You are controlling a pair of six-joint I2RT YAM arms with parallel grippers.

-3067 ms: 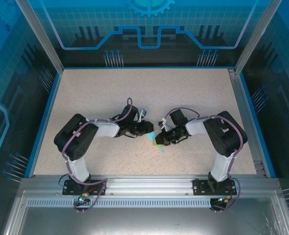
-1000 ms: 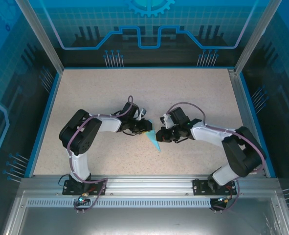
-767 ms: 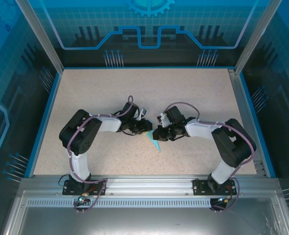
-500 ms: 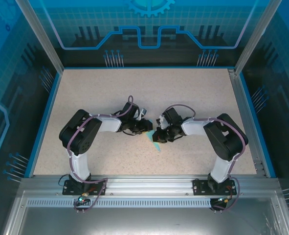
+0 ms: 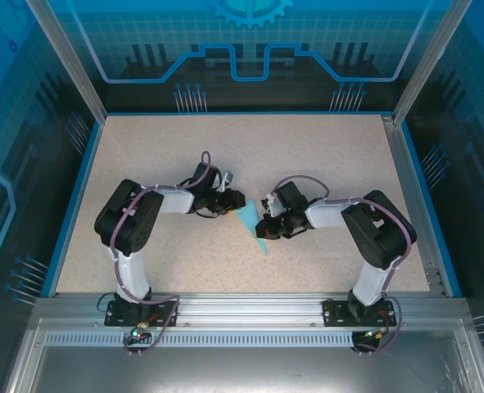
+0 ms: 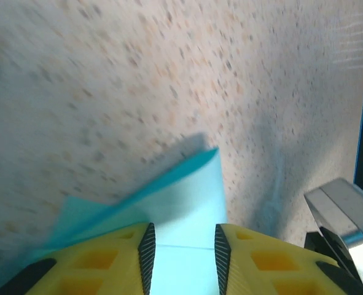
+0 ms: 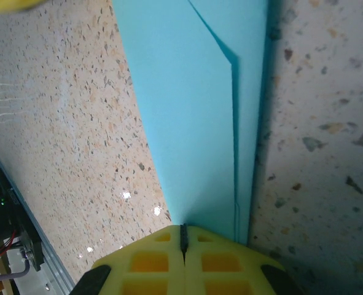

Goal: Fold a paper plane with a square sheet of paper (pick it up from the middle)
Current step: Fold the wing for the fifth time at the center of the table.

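One paper plane lay flat on the surface between the arms. Left jaws stood slightly apart at its wide end, clamping nothing; right jaws were shut at its edge. We judged creasing nearly done; next, a mid-body pinch.

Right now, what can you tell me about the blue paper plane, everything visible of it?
A light blue paper plane, thin and matte, folded into a narrow triangle with overlapping layers. It lies on the speckled table between the arms, sharp point toward their bases. The shut right gripper touches one long side; the left gripper, open, has the wide end showing between its fingers, one flap seemingly raised.
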